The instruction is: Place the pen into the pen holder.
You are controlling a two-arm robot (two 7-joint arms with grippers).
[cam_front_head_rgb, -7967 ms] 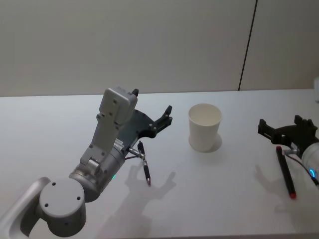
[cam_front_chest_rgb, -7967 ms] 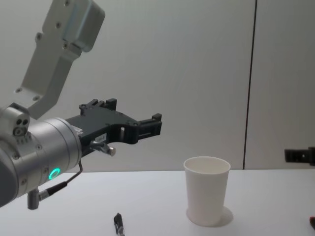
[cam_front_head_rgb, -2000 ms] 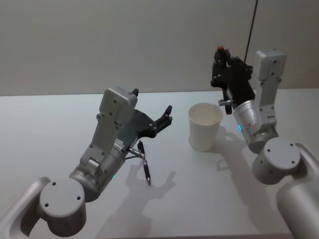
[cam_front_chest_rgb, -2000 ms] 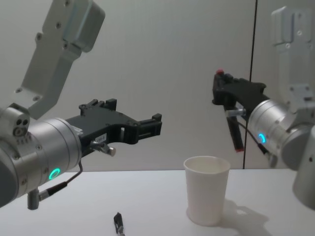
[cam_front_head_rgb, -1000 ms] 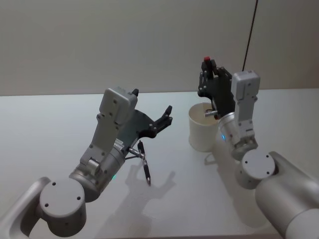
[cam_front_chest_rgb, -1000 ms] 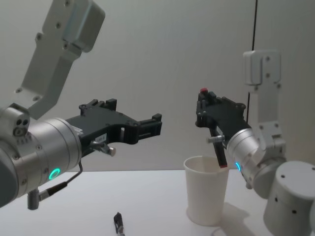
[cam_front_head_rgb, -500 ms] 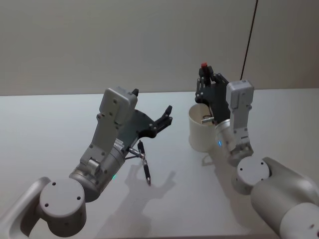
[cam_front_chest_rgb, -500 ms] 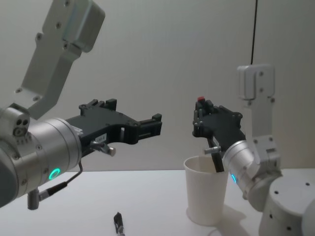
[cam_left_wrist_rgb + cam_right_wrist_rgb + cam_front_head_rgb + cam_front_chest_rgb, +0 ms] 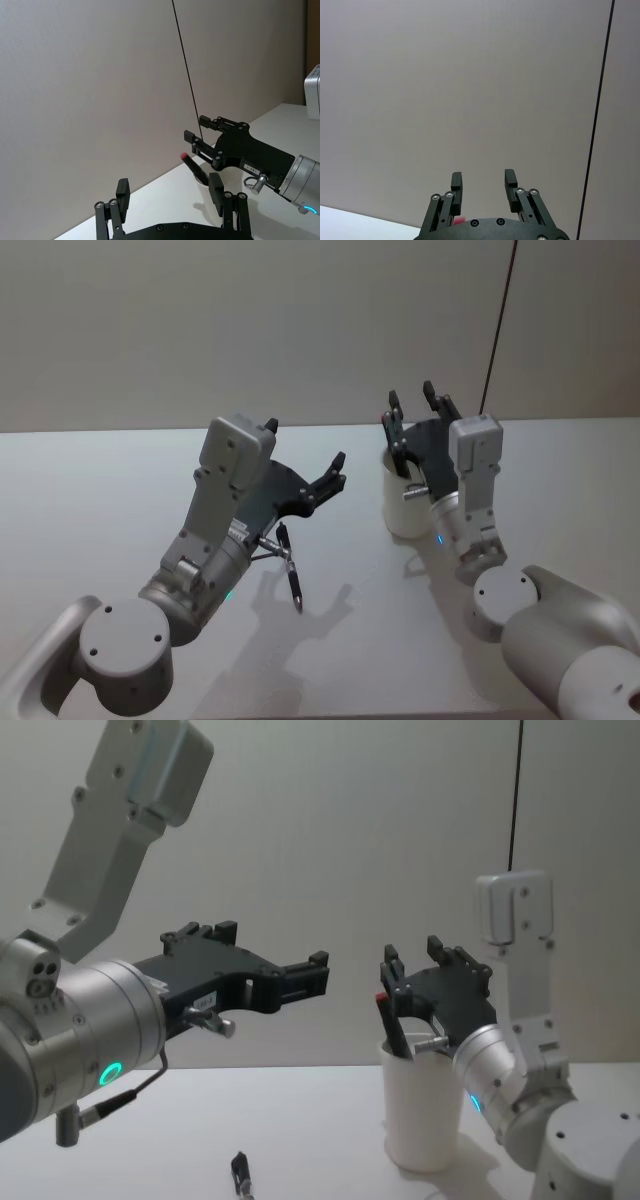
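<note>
- The pen, black with a red end, stands tilted inside the pen holder, a white paper cup on the counter. Its red end pokes up over the rim on the side toward the robot's left.
- The right gripper hovers just above the cup's mouth, pointing up and away from the robot. Its jaws are apart and hold nothing. The pen's red end sits just below the jaw on the left side, and I cannot tell whether the two touch.
- In the head view the right gripper and its wrist cover most of the pen holder.
- The left gripper hangs in the air over the counter, well apart from the cup, on the robot's left. Its jaws are spread wide and empty, as the left wrist view shows.
- A second pen, dark, lies flat on the counter below the left arm, well apart from the cup.
</note>
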